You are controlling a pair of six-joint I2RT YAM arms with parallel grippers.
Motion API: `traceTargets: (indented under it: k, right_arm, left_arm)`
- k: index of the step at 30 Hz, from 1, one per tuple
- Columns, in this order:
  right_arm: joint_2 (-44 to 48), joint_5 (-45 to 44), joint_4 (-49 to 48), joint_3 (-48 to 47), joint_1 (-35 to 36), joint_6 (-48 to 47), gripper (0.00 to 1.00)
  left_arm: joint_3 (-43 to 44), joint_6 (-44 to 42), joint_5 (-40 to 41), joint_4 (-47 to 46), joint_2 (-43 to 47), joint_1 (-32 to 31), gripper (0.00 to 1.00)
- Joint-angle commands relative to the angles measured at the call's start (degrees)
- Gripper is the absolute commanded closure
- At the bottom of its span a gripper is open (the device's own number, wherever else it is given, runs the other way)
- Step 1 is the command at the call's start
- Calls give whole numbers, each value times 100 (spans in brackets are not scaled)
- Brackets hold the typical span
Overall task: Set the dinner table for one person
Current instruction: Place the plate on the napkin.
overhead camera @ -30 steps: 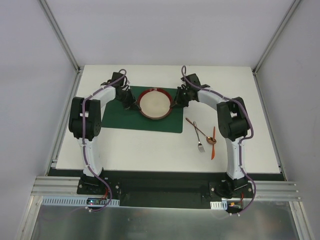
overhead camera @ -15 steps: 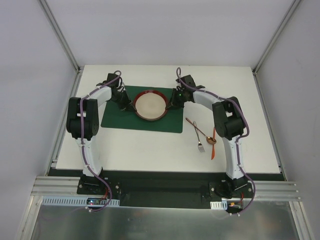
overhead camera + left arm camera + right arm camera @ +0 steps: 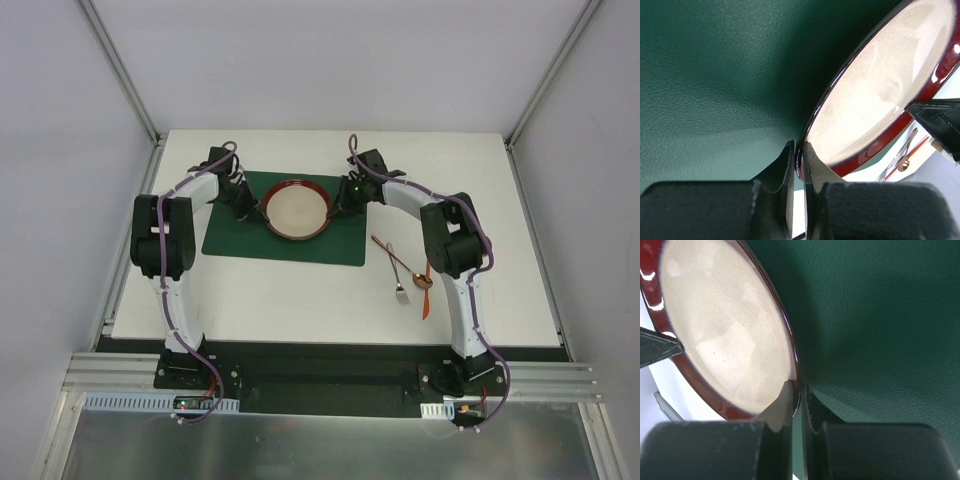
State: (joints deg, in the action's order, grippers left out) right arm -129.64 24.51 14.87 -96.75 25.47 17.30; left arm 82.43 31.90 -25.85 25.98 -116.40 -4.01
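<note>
Fork (image 3: 400,292) and spoon (image 3: 423,282) obstruct the dinner table (image 3: 300,300) right of placemat (image 3: 230,235)

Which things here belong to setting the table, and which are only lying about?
Belong to the job:
- plate, gripped at its rim by left gripper and right gripper
- green placemat
- fork
- spoon
- orange utensil
- dinner table

Only surroundings:
- frame posts
- aluminium rail

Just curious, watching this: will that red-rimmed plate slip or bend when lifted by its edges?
Probably stiff: the plate looks flat and round with the left claw and right claw pinching opposite rims. Its shiny glaze looks slippery, so thin grips might slide. Likely breakable if dropped.
</note>
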Motion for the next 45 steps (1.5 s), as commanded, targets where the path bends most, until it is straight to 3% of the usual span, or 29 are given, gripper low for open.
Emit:
traceTargets:
  k: [1,21,25,28,29,32,45]
  right_arm:
    - [-17,-219,376,-222,-69,-464,100]
    - [-105,-236,472,-239,-7,-455,100]
    - [-114,-403,692,-310,-16,-491,79]
    - [-52,-438,701,-283,-7,-526,69]
    - [-52,-456,710,-274,-16,-535,66]
    - [9,-491,745,-274,-34,-605,58]
    - [1309,-825,965,94,-60,-1079,55]
  left_arm:
    - [-69,-140,739,-75,293,357,100]
    - [-237,-44,898,57,311,559,100]
    - [-201,-52,809,74,267,559,100]
    - [-166,-61,809,118,240,568,84]
    - [-149,-61,818,118,223,568,73]
    - [-114,-61,818,162,197,568,59]
    - [-166,53,484,171,723,533,55]
